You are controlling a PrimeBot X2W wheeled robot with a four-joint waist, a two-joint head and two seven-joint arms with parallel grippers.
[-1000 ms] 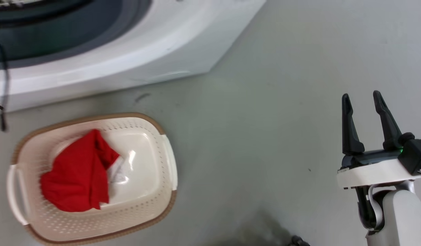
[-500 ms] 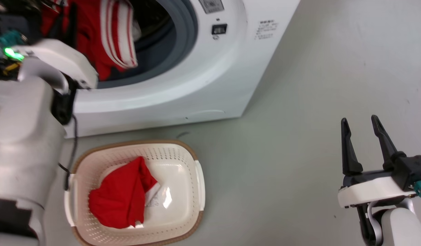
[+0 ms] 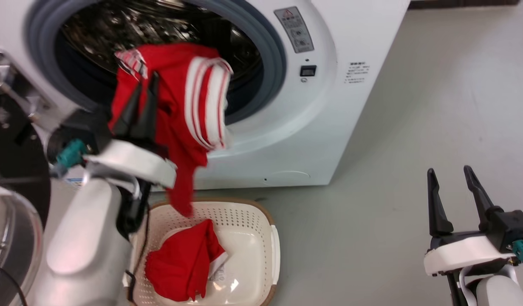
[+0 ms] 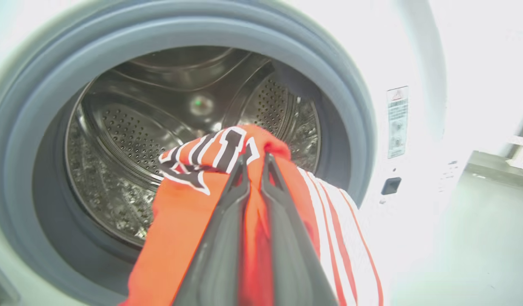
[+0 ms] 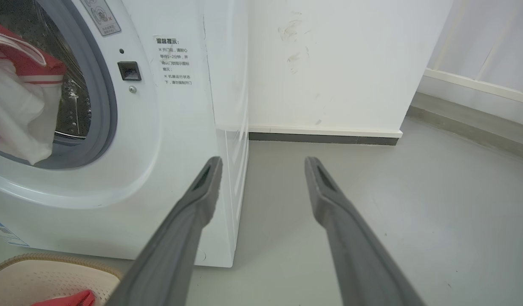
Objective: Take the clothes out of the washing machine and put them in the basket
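Note:
My left gripper (image 3: 145, 83) is shut on a red garment (image 3: 180, 123) with red-and-white striped cuffs, which hangs in front of the washing machine (image 3: 329, 119) mouth, its tail dangling over the basket (image 3: 275, 246). In the left wrist view the fingers (image 4: 227, 212) pinch the red garment (image 4: 180, 221) before the steel drum (image 4: 125, 136). A second red garment (image 3: 182, 265) with white trim lies in the basket. Far right, my right gripper (image 3: 449, 174) is open over bare floor; in the right wrist view the right gripper (image 5: 262, 163) is open beside the washing machine (image 5: 180, 140).
The machine's round glass door (image 3: 10, 238) stands open at the lower left, close beside my left arm. Grey floor (image 3: 371, 212) stretches right of the basket. A white wall with a dark skirting (image 5: 325, 138) runs behind the machine.
The head camera has tilted up, bringing the drum mouth into view. My left gripper has drawn the striped-cuff garment out of the drum, its tail above the basket. The right gripper stays open.

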